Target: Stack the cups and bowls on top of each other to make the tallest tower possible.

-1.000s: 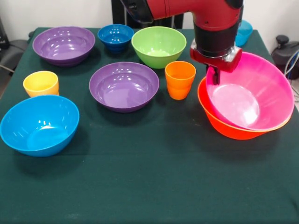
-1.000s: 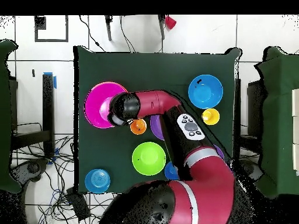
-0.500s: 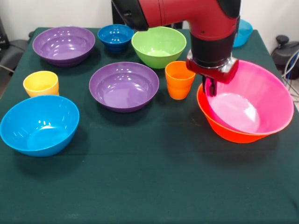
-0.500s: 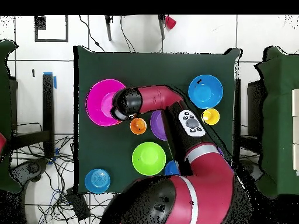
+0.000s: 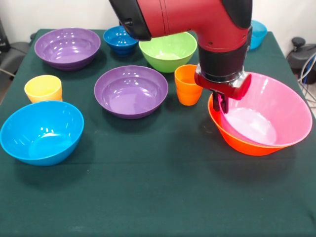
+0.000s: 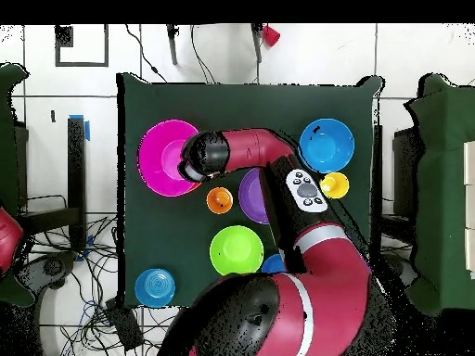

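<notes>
Pink bowl [image 5: 276,106] sits nested inside the orange bowl [image 5: 237,140], the two making the tower so far, and everything else is placed from that pair. At the pink bowl's rim on the side toward the orange cup [image 5: 187,84] the gripper [image 5: 220,102] reaches down from the red arm [image 5: 197,19], its dark fingers closed on that rim. The orange cup stands just beside the pair, with the green bowl [image 5: 168,49] behind the cup and a purple bowl [image 5: 131,90] beyond it. Well apart from the pair, across the green cloth [image 5: 158,197], lie the light blue bowl [image 5: 42,132], the yellow cup [image 5: 43,88], the second purple bowl [image 5: 67,47] and the small dark blue bowl [image 5: 121,38]. From overhead a teal bowl [image 6: 155,287] rests on the cloth near its corner
</notes>
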Controlling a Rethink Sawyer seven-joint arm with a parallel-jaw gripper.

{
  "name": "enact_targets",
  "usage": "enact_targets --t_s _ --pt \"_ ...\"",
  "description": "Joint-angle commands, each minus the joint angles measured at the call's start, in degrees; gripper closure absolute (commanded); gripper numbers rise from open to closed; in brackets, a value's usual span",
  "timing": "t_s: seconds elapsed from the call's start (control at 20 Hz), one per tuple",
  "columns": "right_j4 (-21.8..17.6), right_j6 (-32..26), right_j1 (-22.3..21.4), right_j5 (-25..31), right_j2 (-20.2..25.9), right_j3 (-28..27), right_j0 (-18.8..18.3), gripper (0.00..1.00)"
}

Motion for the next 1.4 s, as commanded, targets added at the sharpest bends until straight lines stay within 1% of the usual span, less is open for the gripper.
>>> enact_targets --t_s 0.05,0.2,0.45,0.55,0.6,0.65,0.85,1.05,1.3,1.4 --pt "-9.21 -11.39 7.12 -6.40 -0.85 -4.37 2.59 1.00" --pt "-10.00 -11.73 8.89 -7.99 -0.97 -5.81 2.55 1.00" --pt "-11.03 -11.15 9.97 -9.96 -1.52 -6.72 3.15 1.00" --pt "-12.01 -11.11 10.11 -11.51 -1.71 -7.64 3.29 1.00" --pt "-13.15 -11.14 10.66 -13.08 -1.99 -8.78 3.50 1.00" --pt "-13.48 -11.54 11.01 -13.35 -1.85 -9.37 3.38 1.00" --pt "-14.16 -15.64 12.83 -11.31 -0.61 -12.13 2.23 1.00" --pt "-14.18 -17.80 12.86 -10.20 -0.43 -12.57 1.84 1.00" --pt "-13.42 -21.85 13.27 -8.87 -0.01 -13.67 1.20 1.00" --pt "-13.09 -22.29 13.21 -9.06 -0.33 -13.88 1.36 1.00"
